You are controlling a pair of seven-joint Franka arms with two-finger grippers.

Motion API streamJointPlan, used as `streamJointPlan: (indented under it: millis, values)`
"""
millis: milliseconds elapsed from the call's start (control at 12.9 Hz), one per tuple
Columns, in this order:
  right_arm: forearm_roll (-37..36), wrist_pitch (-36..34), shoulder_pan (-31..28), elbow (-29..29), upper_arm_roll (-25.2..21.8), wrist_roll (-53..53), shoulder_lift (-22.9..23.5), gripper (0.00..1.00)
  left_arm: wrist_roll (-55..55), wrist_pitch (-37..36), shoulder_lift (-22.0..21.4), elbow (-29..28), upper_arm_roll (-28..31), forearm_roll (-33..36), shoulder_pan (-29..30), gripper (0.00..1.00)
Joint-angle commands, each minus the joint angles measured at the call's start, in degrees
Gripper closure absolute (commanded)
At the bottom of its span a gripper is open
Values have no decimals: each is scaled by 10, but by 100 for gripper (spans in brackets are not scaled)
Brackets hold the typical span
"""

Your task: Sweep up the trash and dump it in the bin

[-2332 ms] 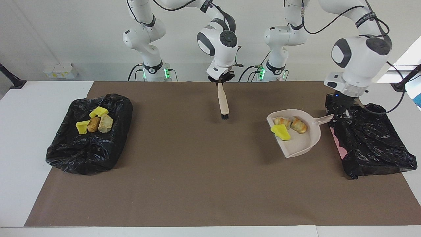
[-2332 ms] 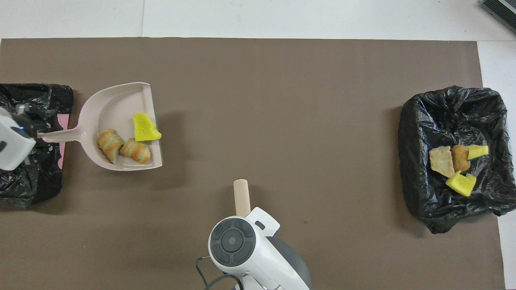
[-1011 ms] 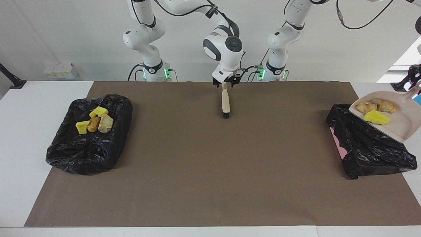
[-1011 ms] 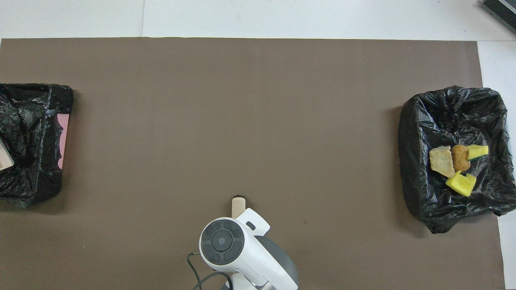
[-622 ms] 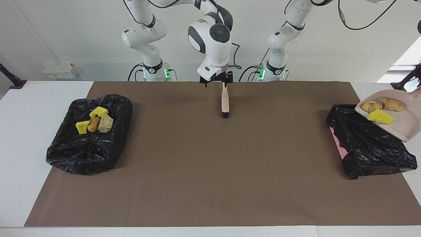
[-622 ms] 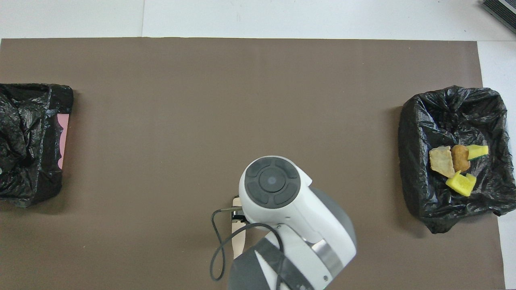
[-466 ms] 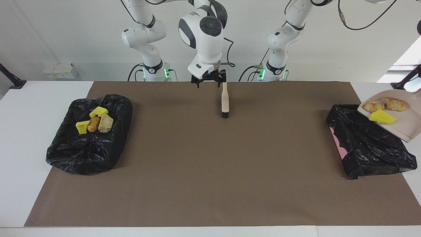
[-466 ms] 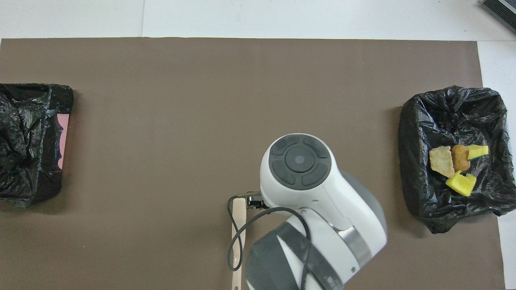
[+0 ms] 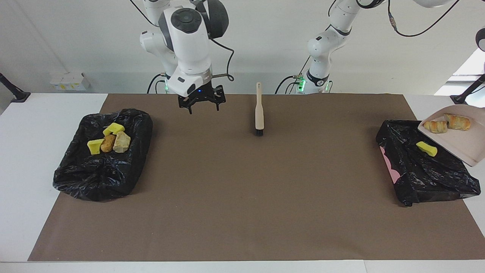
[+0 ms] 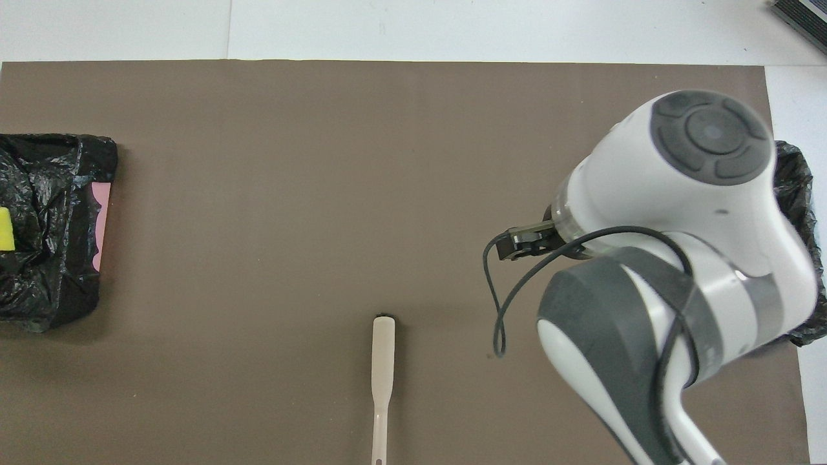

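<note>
The beige dustpan (image 9: 464, 146) hangs tilted above the black-bagged bin (image 9: 424, 170) at the left arm's end. Two croissant pieces (image 9: 435, 126) (image 9: 457, 121) lie on the pan. A yellow sponge chunk (image 9: 426, 148) lies in that bin's bag, just below the pan's lip; it also shows in the overhead view (image 10: 6, 228). The left gripper is out of view. My right gripper (image 9: 202, 106) is open and empty, up over the mat between the brush (image 9: 259, 113) and the other bin (image 9: 102, 170). That bin holds several scraps (image 9: 110, 140).
The beige brush lies on the brown mat (image 9: 242, 197) near the robots, bristles pointing away from them; it also shows in the overhead view (image 10: 383, 368). In the overhead view the right arm's body (image 10: 678, 258) covers most of the bin at its end.
The right gripper let go of the brush, rose and swung toward the right arm's end. The dustpan moved over the bin and tipped; the yellow sponge slid off into the bag.
</note>
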Motion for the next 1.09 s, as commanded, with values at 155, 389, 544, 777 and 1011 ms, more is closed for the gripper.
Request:
streamJointPlan:
  millis: [155, 389, 544, 777, 1011]
  values:
    - [-15, -16, -67, 16, -18, -69, -10, 0, -34, -20, -3, 1, 5, 99, -44, 100]
    - [-14, -18, -62, 16, -80, -79, -34, 0, -71, -66, -11, 2, 5, 164, -84, 100]
    - [-2, -37, -68, 17, -104, -82, -36, 0, -70, -82, -29, 2, 5, 177, -98, 100]
    - [12, -50, -77, 33, -116, -81, -41, 0, -71, -110, -52, 3, 4, 222, -117, 100]
    - [24, -49, -76, 33, -115, -77, -43, 0, -71, -119, -60, 6, 2, 232, -131, 100]
